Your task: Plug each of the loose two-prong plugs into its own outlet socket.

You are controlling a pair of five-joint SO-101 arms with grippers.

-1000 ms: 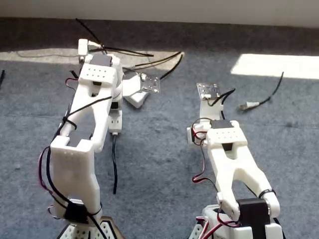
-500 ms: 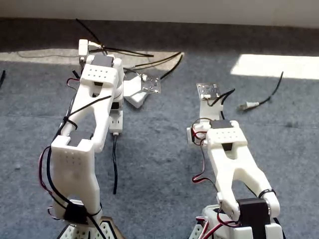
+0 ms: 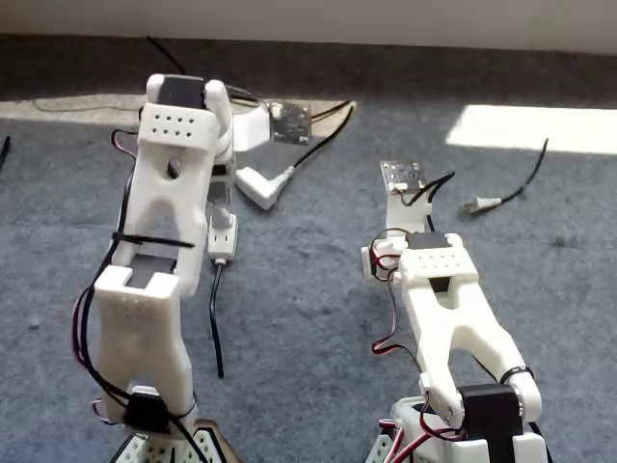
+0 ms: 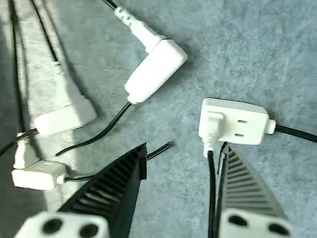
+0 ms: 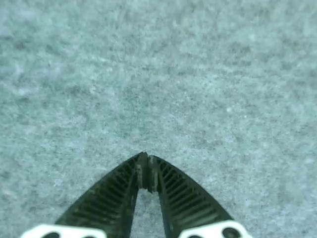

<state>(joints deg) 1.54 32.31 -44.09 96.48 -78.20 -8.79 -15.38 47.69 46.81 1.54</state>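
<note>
Widely spread left hand, empty.

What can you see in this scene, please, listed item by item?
carpet: one, grey, under everything
first outlet socket block with a plug in it: one, white, black cord, close to the left gripper
second outlet socket block with a plug in it: one, white, black cord, apart from the first block
third outlet socket block with a plug in it: one, white, black cord, beside the second block
fourth outlet socket block with a plug in it: one, white, near the third block
small plug: one, pale, black cord, below the sunlit patch
left gripper: one, black, open
right gripper: one, black, shut over carpet
</note>
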